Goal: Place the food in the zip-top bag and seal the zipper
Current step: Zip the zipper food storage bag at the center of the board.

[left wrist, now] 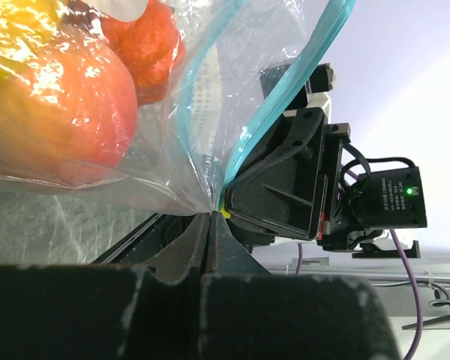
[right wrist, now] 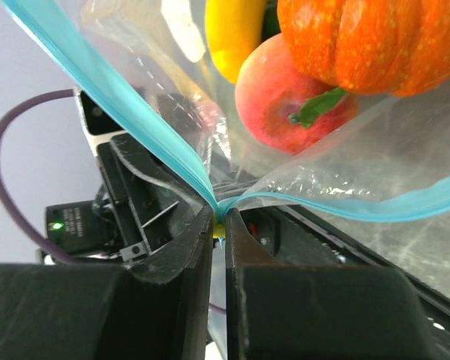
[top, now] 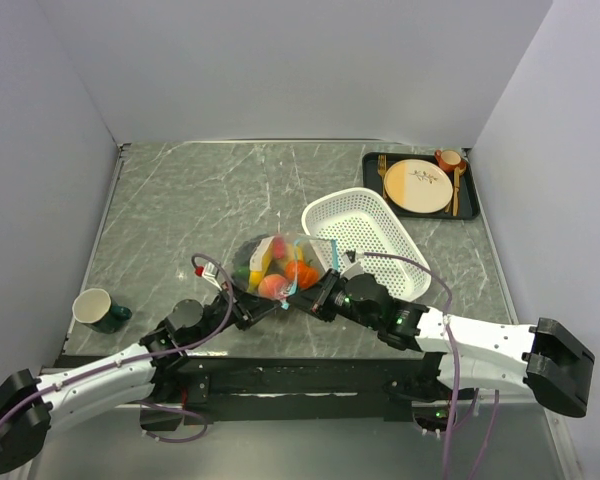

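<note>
The zip-top bag [top: 275, 262] lies at the table's near middle, bulging with food: an orange pumpkin [right wrist: 360, 37], a peach [right wrist: 281, 97] and a yellow piece [right wrist: 232, 30]. Its teal zipper [right wrist: 135, 112] runs away in two strips from my right gripper [right wrist: 219, 219], which is shut on it where the strips meet. My left gripper [left wrist: 210, 215] is shut too, pinching the clear plastic at the bag's corner just beside the zipper [left wrist: 285, 97]. In the top view the left gripper [top: 265, 302] and right gripper [top: 305, 298] face each other tip to tip at the bag's near edge.
A white perforated basket [top: 365, 235] stands right behind the bag. At the back right a black tray [top: 372, 170] carries a beige plate [top: 418, 186], cutlery and a small cup [top: 448, 158]. A dark green mug [top: 98, 308] sits near the left wall.
</note>
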Available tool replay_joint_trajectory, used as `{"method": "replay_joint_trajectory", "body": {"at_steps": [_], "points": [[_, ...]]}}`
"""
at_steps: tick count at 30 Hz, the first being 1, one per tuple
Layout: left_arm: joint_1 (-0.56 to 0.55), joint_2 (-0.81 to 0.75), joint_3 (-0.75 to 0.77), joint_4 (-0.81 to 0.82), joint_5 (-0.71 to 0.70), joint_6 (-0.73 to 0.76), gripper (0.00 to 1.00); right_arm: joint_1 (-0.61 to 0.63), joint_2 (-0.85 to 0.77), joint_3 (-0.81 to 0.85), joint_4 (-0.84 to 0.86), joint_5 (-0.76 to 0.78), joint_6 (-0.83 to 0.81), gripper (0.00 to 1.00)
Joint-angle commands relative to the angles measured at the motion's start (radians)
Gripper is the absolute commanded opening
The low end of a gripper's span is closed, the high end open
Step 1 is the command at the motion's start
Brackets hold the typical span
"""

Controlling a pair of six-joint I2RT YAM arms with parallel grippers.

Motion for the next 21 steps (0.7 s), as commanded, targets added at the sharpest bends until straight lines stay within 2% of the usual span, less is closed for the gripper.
{"method": "replay_joint_trajectory", "body": {"at_steps": [1,6,16,21], "points": [[-0.004,0.02,-0.029,0.019,0.046,0.044,0.01,-0.024,-0.029,0.037,-0.059,0.118,-0.043,0.0],[-0.004,0.051,-0.035,0.051,0.074,0.048,0.01,-0.036,-0.04,0.054,-0.095,0.129,-0.063,0.0],[-0.004,0.045,-0.034,0.013,0.095,0.064,0.01,-0.07,-0.049,0.063,-0.121,0.123,-0.086,0.01],[-0.003,0.029,-0.041,0.046,0.063,0.06,0.01,-0.079,-0.044,0.065,-0.108,0.094,-0.103,0.01]]}}
